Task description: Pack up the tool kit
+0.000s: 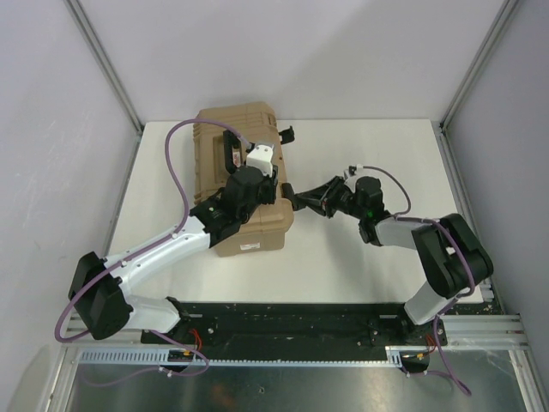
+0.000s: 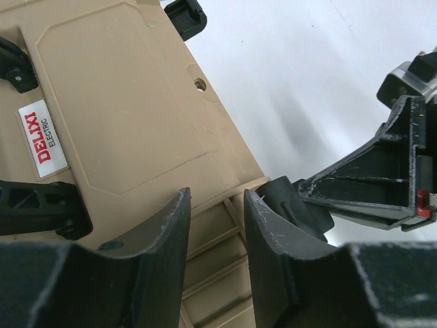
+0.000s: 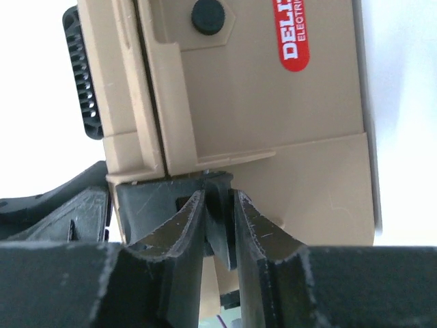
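- Tool kit [image 1: 219, 150]: shut, on the white table [image 1: 360, 266], upper left of centre in the top view.
- My right gripper [image 3: 218, 199]: clenched on a black latch [image 3: 150, 201] at its right edge.
- My left gripper [image 2: 215, 198]: above that edge, narrowly parted; I cannot tell whether it grips anything.

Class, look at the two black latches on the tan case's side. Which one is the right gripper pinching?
The near latch, lower in the top view: the right gripper clamps it. The far latch sticks out free, untouched.
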Action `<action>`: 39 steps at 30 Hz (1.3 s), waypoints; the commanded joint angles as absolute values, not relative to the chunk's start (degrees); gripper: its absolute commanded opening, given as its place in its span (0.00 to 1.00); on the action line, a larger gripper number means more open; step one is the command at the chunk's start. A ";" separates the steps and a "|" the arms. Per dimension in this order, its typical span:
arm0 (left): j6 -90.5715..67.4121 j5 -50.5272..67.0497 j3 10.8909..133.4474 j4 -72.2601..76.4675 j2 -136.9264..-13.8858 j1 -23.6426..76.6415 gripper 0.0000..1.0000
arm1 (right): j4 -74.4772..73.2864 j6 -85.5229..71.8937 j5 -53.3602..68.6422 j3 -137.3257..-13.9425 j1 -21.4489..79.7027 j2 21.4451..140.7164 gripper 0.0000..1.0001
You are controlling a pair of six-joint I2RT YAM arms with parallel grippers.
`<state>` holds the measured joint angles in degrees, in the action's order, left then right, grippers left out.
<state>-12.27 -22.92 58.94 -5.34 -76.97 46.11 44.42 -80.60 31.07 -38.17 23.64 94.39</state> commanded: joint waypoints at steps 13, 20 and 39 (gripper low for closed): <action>-19.12 -18.76 53.04 -26.76 -82.99 47.77 0.46 | 30.63 -65.69 36.28 -40.57 28.19 83.47 0.19; -18.78 -15.76 54.78 -26.77 -83.40 47.73 0.60 | 15.34 -50.46 29.98 -44.13 31.04 83.05 0.27; -17.99 -15.21 54.22 -26.82 -83.64 47.77 0.67 | 11.58 -43.51 27.22 -45.31 32.86 83.28 0.65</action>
<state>-14.96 -21.37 60.10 -5.48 -77.54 46.92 10.37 -45.25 25.34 -43.75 32.53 84.03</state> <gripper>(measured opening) 0.671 0.632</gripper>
